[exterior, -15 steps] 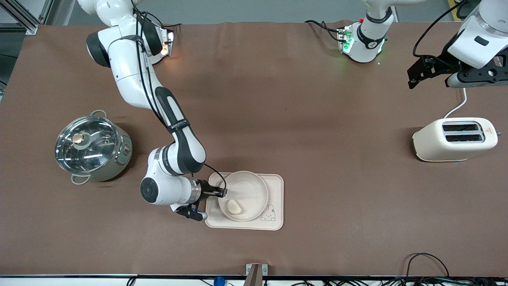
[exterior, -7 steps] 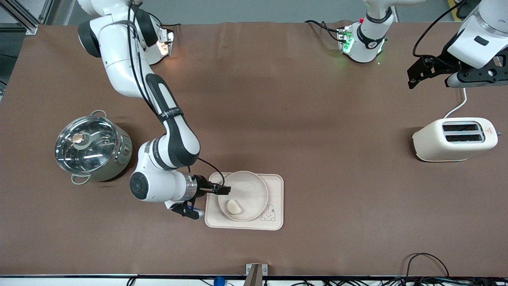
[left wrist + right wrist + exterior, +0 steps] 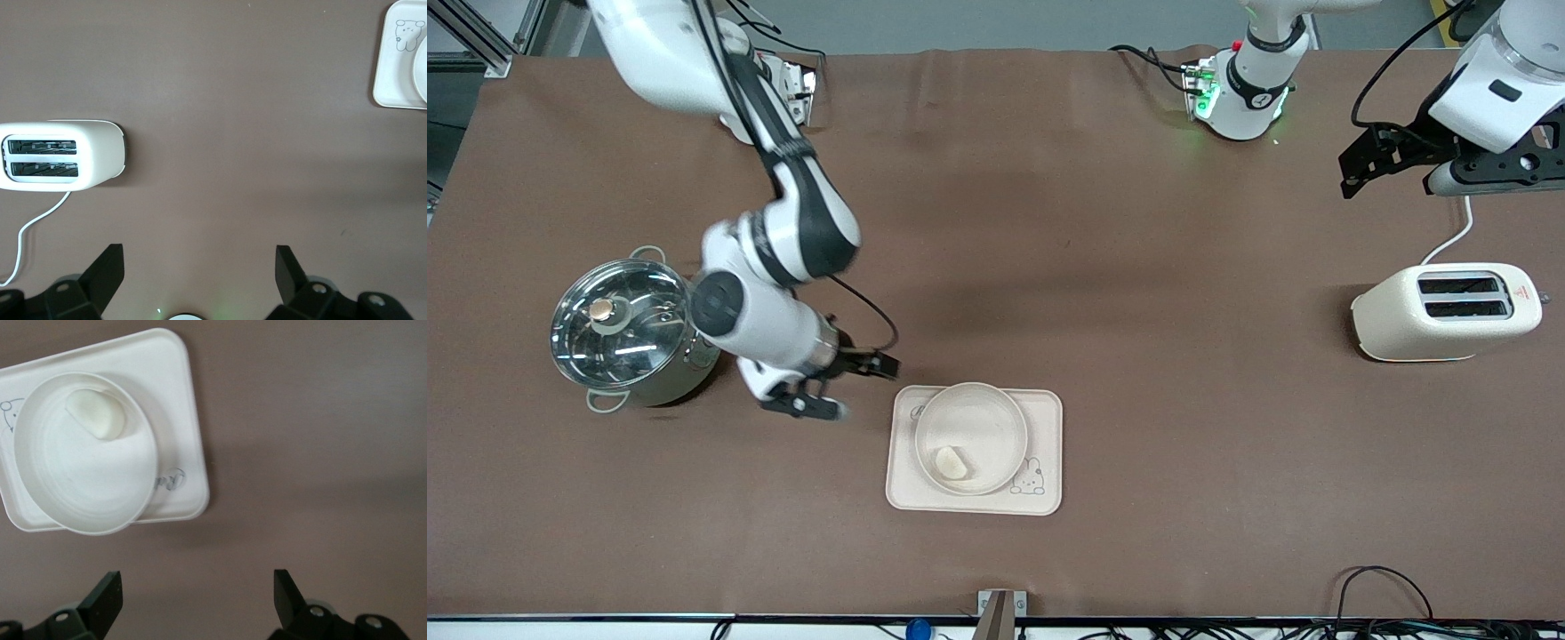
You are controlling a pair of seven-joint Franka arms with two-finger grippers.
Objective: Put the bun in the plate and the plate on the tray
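Bun (image 3: 97, 413) in plate (image 3: 87, 483) on tray (image 3: 175, 420) — wrist views show both jaws released.

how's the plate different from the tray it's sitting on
The plate is round with a raised rim; the tray is a flat rectangle with rounded corners. The plate is smaller and rests on the tray. The plate is plain and holds the bun; the tray has a rabbit drawing in one corner and lettering. Both are the same cream-beige.
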